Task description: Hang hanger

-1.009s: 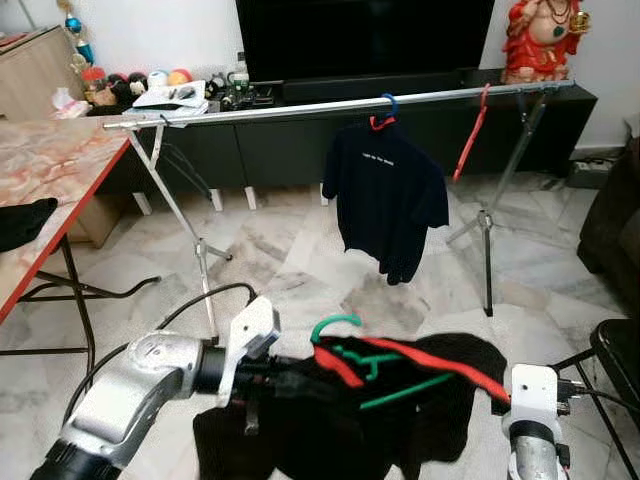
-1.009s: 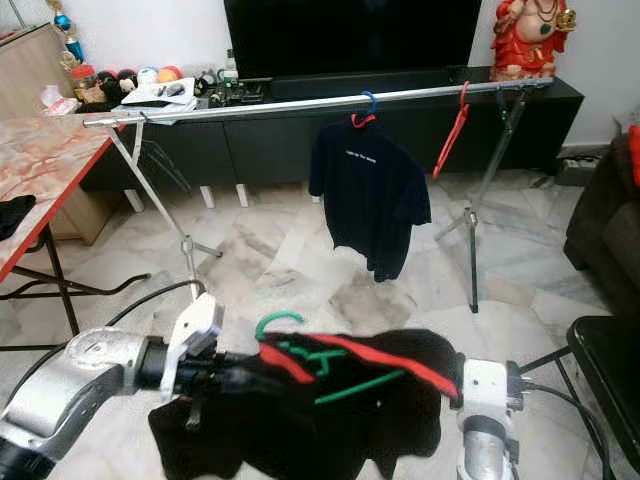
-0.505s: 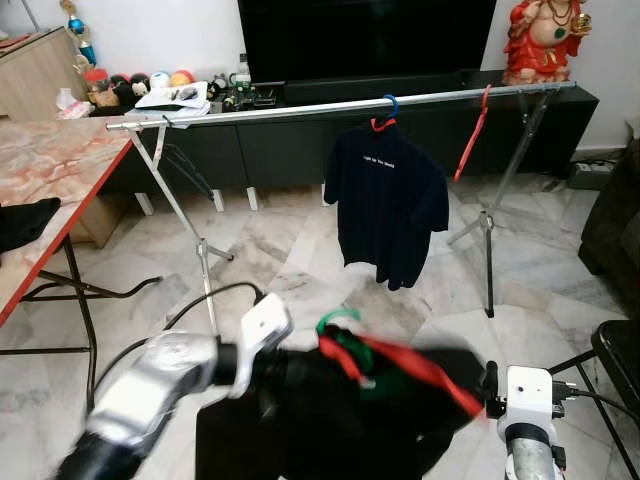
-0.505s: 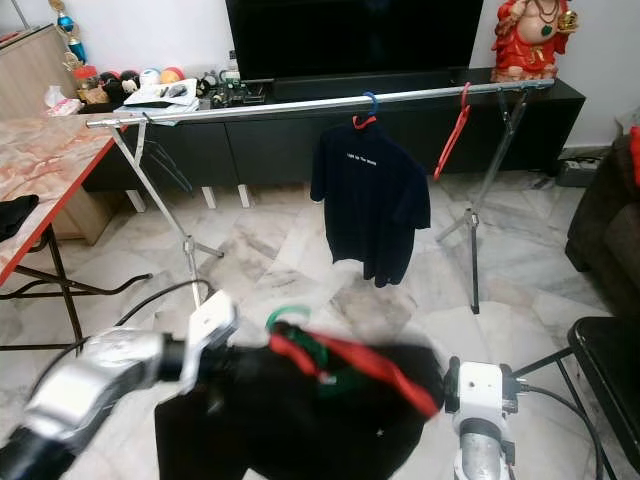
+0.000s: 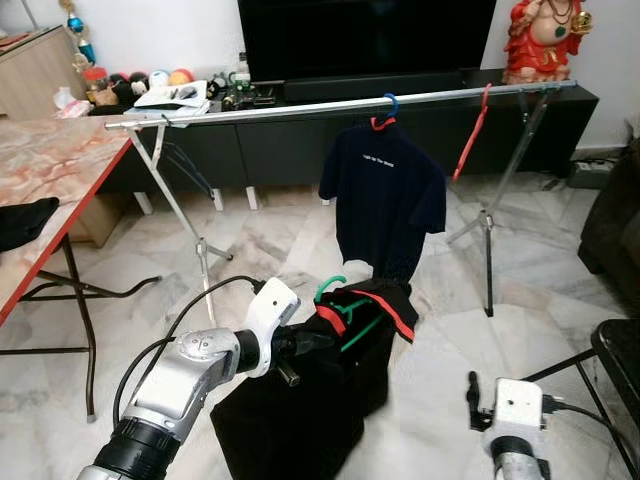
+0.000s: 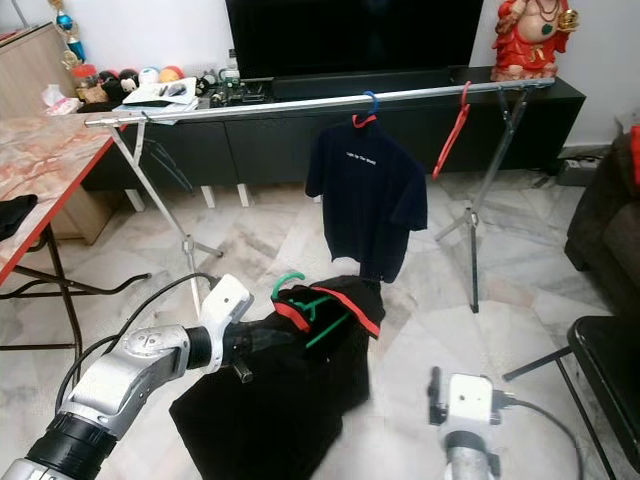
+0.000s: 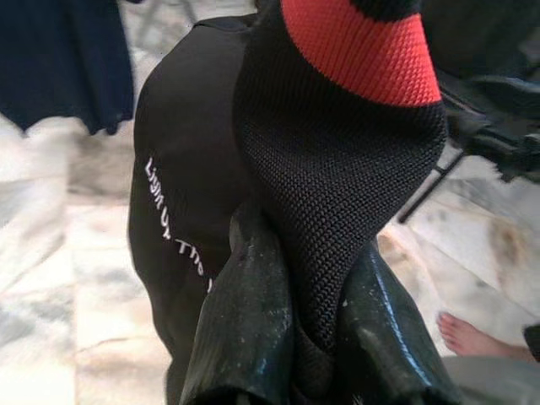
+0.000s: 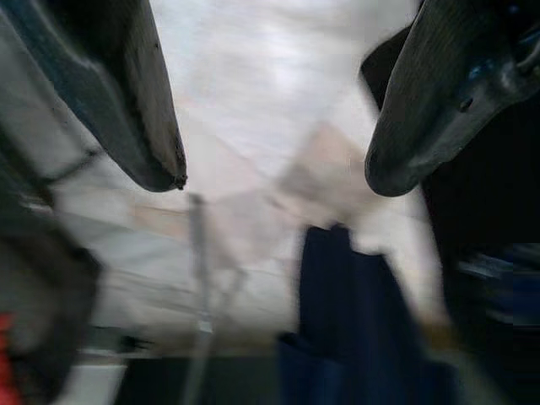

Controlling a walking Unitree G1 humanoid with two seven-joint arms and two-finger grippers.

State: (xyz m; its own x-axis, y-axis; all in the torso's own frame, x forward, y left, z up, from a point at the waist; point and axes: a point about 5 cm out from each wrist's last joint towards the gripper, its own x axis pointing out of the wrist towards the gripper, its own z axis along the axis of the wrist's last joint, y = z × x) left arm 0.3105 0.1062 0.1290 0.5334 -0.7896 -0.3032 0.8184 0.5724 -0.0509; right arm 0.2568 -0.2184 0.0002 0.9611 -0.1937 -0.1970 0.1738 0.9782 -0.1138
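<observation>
Marble floor below; left gripper (image 7: 304,337) pinches black shirt (image 5: 300,400) on green hanger (image 5: 335,300); right gripper (image 8: 270,169) wide; rail (image 5: 300,108) unreached.

Left claw (image 7: 308,337) clamped, right claw (image 8: 274,181) seemingly agape.

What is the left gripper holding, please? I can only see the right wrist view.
Observer: The left gripper is shut on the red-trimmed collar of a black shirt.
Operator: Is there a hanger in it?
Observer: Yes, a green hanger sits in the collar, with its hook pointing up.
Operator: Where is the rail?
Observer: The rail runs ahead, above the hook, and a navy shirt hangs on it.
</observation>
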